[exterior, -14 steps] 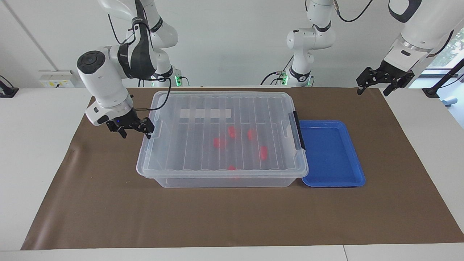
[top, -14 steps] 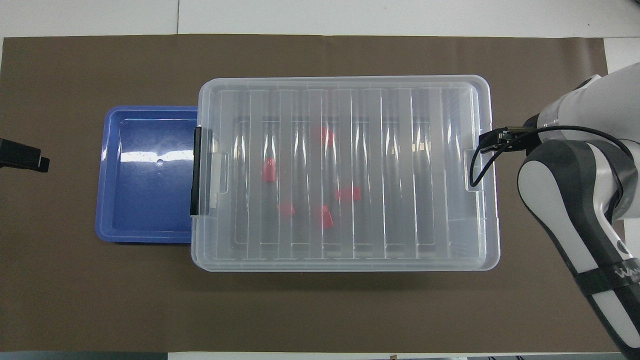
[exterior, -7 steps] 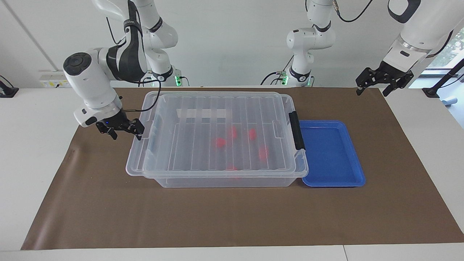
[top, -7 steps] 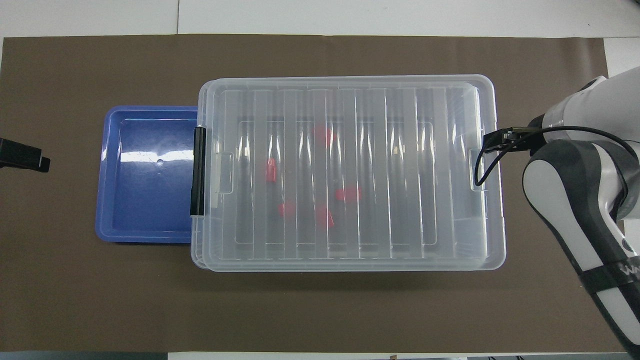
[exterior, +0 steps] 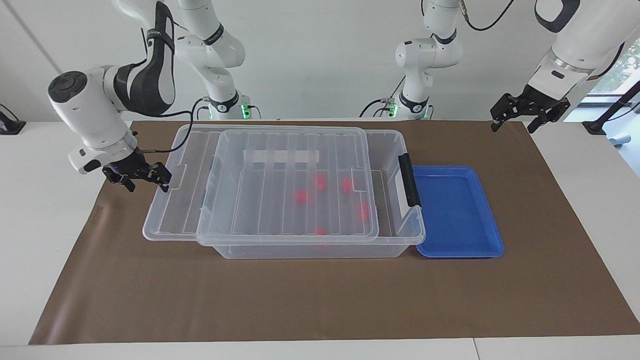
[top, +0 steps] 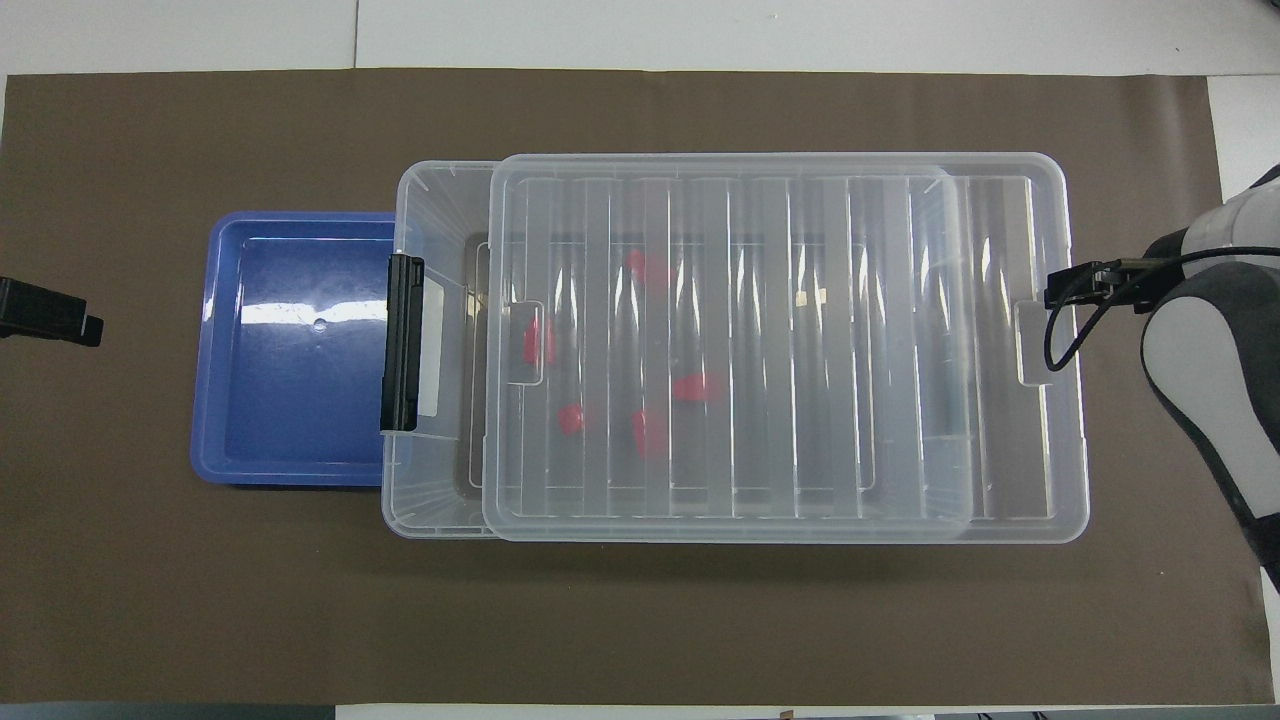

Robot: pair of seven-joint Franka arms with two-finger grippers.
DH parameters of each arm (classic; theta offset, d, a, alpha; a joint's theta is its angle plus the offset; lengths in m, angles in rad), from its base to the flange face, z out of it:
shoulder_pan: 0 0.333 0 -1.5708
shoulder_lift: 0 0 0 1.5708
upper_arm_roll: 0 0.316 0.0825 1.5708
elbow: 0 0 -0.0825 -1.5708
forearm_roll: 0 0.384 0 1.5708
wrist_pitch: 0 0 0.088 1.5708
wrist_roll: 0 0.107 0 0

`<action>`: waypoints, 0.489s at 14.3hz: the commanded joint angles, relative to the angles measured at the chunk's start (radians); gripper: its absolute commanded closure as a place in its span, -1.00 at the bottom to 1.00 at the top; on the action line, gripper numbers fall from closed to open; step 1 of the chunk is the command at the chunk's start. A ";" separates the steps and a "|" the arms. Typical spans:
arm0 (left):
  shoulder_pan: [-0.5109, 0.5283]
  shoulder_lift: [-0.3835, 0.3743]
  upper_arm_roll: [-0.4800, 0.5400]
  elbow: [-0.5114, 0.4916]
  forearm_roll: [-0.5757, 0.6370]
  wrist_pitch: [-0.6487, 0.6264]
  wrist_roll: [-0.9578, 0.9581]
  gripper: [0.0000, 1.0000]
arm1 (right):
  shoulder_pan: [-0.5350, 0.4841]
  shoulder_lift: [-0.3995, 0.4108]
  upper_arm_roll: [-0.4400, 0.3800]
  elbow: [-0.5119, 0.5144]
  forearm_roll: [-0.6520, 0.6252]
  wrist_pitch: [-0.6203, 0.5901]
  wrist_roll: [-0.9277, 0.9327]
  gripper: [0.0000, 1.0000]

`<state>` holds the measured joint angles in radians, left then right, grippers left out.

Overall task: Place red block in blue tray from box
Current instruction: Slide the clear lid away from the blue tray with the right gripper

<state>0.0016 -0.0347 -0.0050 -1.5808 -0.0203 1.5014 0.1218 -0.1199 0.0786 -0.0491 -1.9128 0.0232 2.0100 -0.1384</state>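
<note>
Since half a second ago, the lid has slid toward the right arm's end of the table, pulled by the right gripper, uncovering a strip of the box beside the blue tray.

The right gripper's claw is open and hooked against the lid's end edge. The left gripper waits in the air with its claw apart, over the mat's edge at the left arm's end. Red blocks all lie inside the box, mostly under the lid; the tray holds none, so picking and placing are left to do.
</note>
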 commanded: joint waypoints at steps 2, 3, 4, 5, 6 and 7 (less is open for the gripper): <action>-0.017 -0.002 0.007 -0.008 0.011 0.016 0.006 -1.00 | -0.061 -0.011 0.000 -0.014 0.018 0.016 -0.114 -1.00; -0.017 -0.002 0.007 -0.008 0.010 0.016 0.006 -1.00 | -0.073 -0.011 0.000 -0.012 0.018 0.013 -0.136 -1.00; -0.017 -0.002 0.007 -0.008 0.010 0.016 0.006 -1.00 | -0.079 -0.011 -0.002 -0.011 0.018 0.013 -0.154 -1.00; -0.017 -0.002 0.003 -0.008 0.011 0.016 0.006 -1.00 | -0.090 -0.011 -0.003 -0.009 0.018 0.010 -0.170 -1.00; -0.017 -0.002 0.003 -0.008 0.011 0.016 0.006 -1.00 | -0.099 -0.010 -0.003 -0.008 0.018 0.010 -0.184 -1.00; -0.017 -0.002 -0.001 -0.008 0.011 0.017 0.006 -1.00 | -0.109 -0.010 -0.003 -0.008 0.017 0.010 -0.197 -1.00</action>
<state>-0.0059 -0.0347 -0.0056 -1.5808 -0.0203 1.5016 0.1218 -0.2013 0.0783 -0.0549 -1.9117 0.0232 2.0100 -0.2854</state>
